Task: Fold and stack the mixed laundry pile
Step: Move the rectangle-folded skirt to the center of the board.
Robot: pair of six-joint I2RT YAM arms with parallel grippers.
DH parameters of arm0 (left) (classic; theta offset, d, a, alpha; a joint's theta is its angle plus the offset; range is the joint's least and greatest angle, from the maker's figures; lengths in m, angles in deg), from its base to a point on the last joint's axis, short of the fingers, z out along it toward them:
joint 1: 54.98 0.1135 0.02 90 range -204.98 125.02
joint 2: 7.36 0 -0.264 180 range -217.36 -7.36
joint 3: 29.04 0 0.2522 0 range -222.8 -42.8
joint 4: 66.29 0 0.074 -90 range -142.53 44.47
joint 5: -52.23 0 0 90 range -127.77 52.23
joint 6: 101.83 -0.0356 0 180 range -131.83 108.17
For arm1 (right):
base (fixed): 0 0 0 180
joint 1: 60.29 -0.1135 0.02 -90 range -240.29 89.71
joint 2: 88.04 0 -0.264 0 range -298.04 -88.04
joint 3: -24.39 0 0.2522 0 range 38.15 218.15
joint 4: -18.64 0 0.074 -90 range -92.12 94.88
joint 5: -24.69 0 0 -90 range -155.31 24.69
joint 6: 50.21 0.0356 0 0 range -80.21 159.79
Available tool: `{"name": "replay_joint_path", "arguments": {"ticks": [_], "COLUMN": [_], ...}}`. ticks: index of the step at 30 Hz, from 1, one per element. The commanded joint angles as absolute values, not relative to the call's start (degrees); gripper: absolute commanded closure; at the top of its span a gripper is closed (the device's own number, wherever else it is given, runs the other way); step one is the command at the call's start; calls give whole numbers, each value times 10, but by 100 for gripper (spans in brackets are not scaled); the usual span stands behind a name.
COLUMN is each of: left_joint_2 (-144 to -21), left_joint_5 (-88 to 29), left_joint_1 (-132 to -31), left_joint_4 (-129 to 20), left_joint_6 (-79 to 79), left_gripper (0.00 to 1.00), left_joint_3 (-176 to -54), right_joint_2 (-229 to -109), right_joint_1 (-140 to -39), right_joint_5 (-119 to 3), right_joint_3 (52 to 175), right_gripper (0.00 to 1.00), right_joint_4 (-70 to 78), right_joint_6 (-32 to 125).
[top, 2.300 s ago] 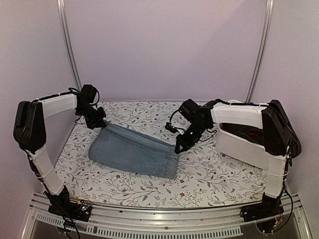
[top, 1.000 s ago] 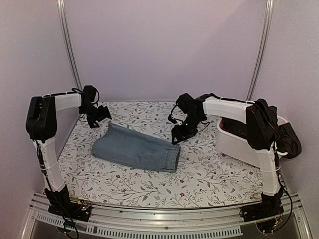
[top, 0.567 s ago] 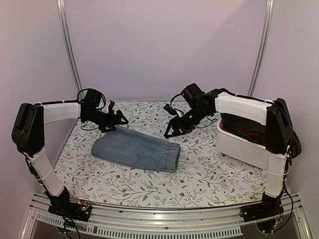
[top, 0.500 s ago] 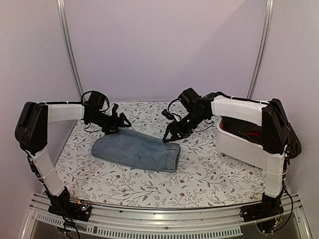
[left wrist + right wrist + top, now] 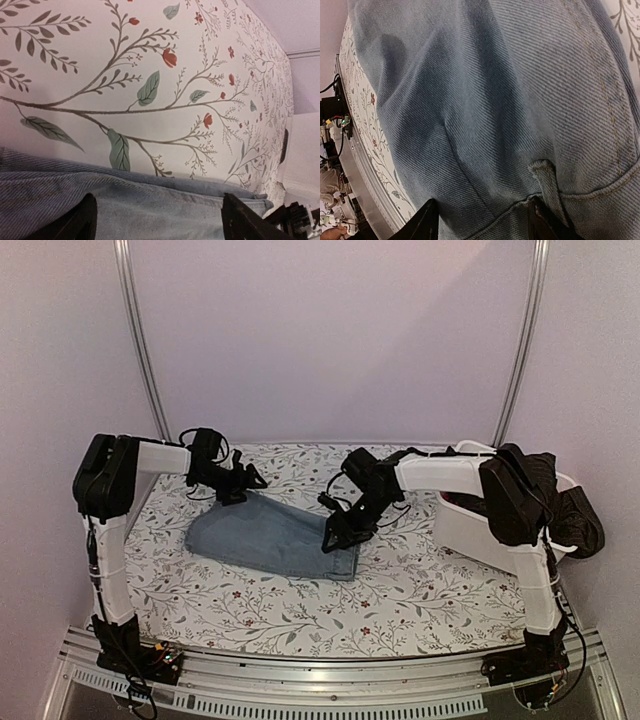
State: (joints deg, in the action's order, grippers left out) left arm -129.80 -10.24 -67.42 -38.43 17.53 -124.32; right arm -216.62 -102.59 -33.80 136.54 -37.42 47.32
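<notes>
Denim piece (image 5: 265,535) flat | left pincer (image 5: 247,485) released at far edge | right pincer (image 5: 335,537) released on right end

A light blue denim piece (image 5: 268,536) lies folded flat on the table (image 5: 200,590), a slanted rectangle, its twill smooth with a few soft creases. Dark cloth (image 5: 578,522) bunches over the bin (image 5: 468,532) at right.

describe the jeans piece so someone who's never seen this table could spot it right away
Look at the floral table cover. Near its middle lies a flat, folded piece of light blue denim. It is the only cloth lying on the cover; the other cloth in view is dark and hangs at the white bin on the right.
</notes>
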Motion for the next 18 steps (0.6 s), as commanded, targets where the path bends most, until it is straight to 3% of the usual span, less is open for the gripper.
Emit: {"name": "replay_joint_path", "arguments": {"ticks": [1, 6, 12, 18], "left_joint_2": [-1332, -1272, -1101, -1002], "left_joint_5": [-118, -83, -25, 27], "left_joint_1": [-640, -629, -668, -751], "left_joint_4": [-393, -353, -331, -449], "left_joint_6": [188, 141, 112, 216], "left_gripper": [12, 3, 0, 0], "left_joint_3": [-1281, -1302, -1174, -1004], "right_joint_2": [-2236, -2239, -2087, -2069], "right_joint_1": [-983, -974, -997, -1016], "right_joint_5": [-462, -443, -333, -244], "right_joint_3": [1403, 1494, 1423, 1409], "right_gripper": [38, 33, 20, 33], "right_joint_4": [-388, -437, -376, -318], "right_joint_6": [467, 441, 467, 503]}}
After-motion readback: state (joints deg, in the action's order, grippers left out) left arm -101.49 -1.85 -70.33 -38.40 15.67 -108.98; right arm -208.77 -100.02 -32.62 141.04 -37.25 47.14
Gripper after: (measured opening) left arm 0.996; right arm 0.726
